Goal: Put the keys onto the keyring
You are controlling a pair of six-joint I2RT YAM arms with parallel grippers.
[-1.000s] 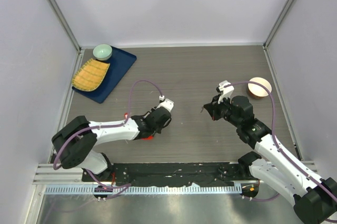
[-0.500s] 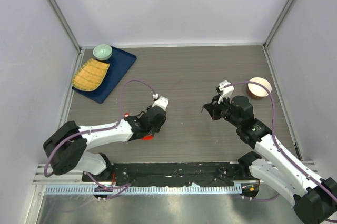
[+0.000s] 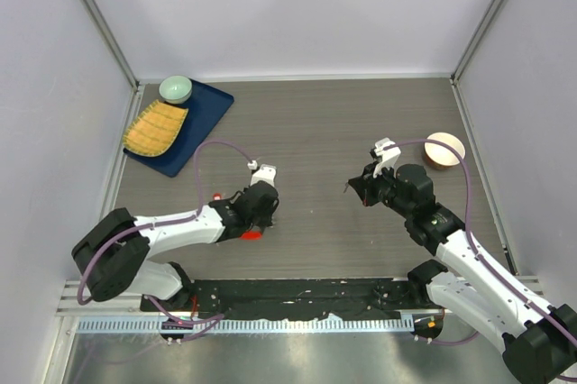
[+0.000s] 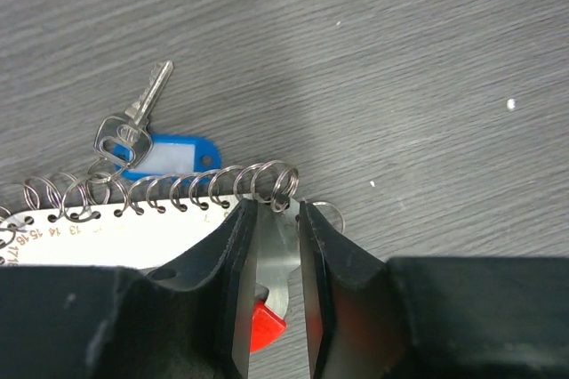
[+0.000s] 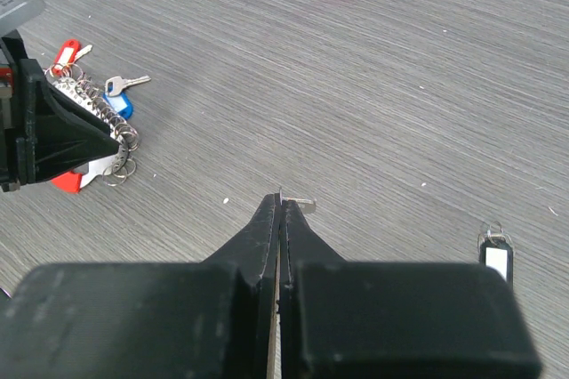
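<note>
Left wrist: keyring (image 4: 178, 190) end at L tool (image 4: 276, 210) tips.

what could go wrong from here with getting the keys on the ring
1. The right gripper is shut on only the very edge of a thin metal piece, so it could twist or slip out on contact.
2. The left gripper straddles the keyring only at one end. If it lifts from there, the ring may swing or pull free.

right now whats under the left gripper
The keyring, a white numbered strip edged with rings, and a red piece between the fingers of the left gripper. The fingers hide what that piece belongs to.
</note>
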